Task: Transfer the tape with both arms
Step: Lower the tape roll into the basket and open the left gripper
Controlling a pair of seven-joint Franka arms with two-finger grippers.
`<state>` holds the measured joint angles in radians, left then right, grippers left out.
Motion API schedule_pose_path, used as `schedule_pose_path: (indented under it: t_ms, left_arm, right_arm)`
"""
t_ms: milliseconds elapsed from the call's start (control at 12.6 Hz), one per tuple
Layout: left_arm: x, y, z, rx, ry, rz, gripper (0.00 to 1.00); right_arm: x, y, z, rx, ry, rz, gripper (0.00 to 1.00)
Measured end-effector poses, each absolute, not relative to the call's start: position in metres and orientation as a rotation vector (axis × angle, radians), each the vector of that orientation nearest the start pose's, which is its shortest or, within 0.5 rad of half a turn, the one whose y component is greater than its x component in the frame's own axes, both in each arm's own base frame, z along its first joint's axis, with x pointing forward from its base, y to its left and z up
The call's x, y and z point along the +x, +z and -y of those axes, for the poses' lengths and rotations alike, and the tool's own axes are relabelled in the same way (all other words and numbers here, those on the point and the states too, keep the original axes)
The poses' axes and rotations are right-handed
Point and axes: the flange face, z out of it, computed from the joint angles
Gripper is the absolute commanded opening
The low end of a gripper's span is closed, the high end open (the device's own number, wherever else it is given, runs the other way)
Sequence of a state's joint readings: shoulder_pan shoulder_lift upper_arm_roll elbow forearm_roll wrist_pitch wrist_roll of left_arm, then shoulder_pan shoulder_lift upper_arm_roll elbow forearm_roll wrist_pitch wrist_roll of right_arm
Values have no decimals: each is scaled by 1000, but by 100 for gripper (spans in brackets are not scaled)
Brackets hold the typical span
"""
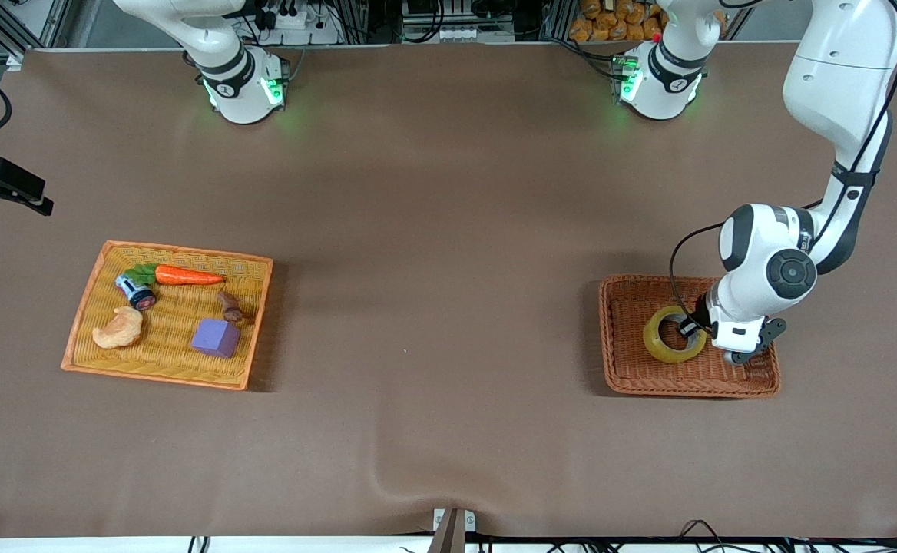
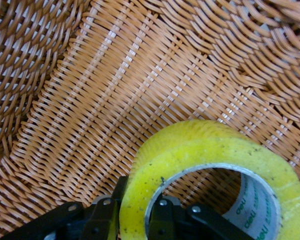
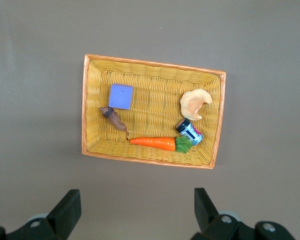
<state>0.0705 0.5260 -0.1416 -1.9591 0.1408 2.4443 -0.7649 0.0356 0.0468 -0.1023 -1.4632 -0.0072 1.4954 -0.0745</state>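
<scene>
The tape (image 1: pixel 660 342), a yellowish ring with a pale core, is in the brown wicker basket (image 1: pixel 633 372) toward the left arm's end of the table. My left gripper (image 1: pixel 686 330) reaches down into that basket and is shut on the tape. In the left wrist view one finger (image 2: pixel 102 212) is outside the tape (image 2: pixel 200 145) and the other is inside its hole, with the left gripper (image 2: pixel 137 200) pinching the ring's wall. My right gripper (image 3: pixel 137 202) hangs open and empty high over bare table beside the yellow basket (image 3: pixel 150 66). It is at the left edge of the front view.
The yellow basket (image 1: pixel 180 250) toward the right arm's end holds a carrot (image 1: pixel 187 276), a purple cube (image 1: pixel 216 337), a croissant toy (image 1: pixel 119 329), a small can (image 1: pixel 135 292) and a brown acorn-like piece (image 1: pixel 230 307). My black right gripper juts in at that table edge.
</scene>
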Motion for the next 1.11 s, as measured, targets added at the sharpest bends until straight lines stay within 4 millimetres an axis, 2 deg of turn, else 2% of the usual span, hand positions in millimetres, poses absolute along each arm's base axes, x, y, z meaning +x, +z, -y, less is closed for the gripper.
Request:
schedule_pose_path:
  t_ms: [396, 555, 634, 713, 872, 1109]
  left_arm:
    - [613, 203, 41, -2973, 37, 922, 8]
    - [613, 202, 43, -2974, 37, 919, 16]
    - [614, 202, 44, -2975, 36, 917, 27]
    - [614, 202, 44, -2976, 36, 916, 31]
    - [615, 200, 45, -2976, 38, 915, 37]
    - [618, 198, 48, -2980, 36, 909, 40]
  right_arm:
    - [562, 641, 37, -3153, 29, 10, 100]
    - [562, 640, 37, -3153, 32, 10, 100]
    - [562, 639, 37, -3153, 32, 10, 100]
    - [562, 639, 37, -3153, 33, 10, 100]
    - [562, 639, 38, -3153, 34, 8, 100]
    - [563, 638, 41, -3153, 35, -1, 100]
